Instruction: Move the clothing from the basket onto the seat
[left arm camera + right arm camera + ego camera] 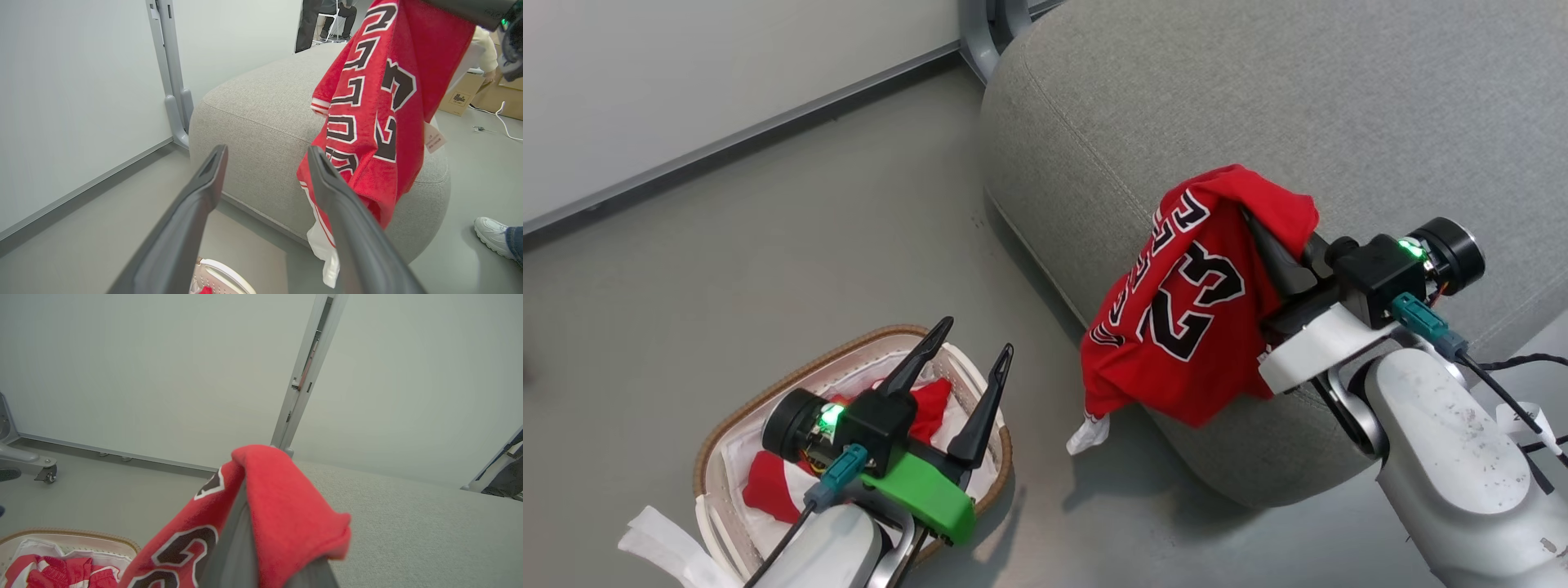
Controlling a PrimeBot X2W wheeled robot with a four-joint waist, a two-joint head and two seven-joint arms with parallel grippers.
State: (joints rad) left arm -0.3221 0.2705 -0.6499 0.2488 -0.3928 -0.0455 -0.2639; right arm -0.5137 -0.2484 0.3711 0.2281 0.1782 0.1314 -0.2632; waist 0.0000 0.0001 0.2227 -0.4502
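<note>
The red jersey (pixel 1192 302) with black number 23 hangs from my right gripper (pixel 1262 237), which is shut on it beside the rounded edge of the grey seat (pixel 1258 98). Its cloth (pixel 282 498) covers the fingertips, and its white-trimmed hem dangles near the floor. The white basket (pixel 727 441) with the brown rim stands on the floor at lower left. A red white-banded piece (pixel 768 490) lies inside it on the white sheet. My left gripper (pixel 978 336) hovers open over the basket with nothing between its fingers (pixel 216 163), pointing toward the seat (pixel 253 118) and jersey (pixel 367 114).
A pale wall with a grey baseboard runs behind the seat, and a metal stand foot (pixel 177 118) sits at its corner. A person's white shoe (pixel 492 234) is on the floor right of the seat, with cardboard boxes (pixel 461 96) and cables beyond.
</note>
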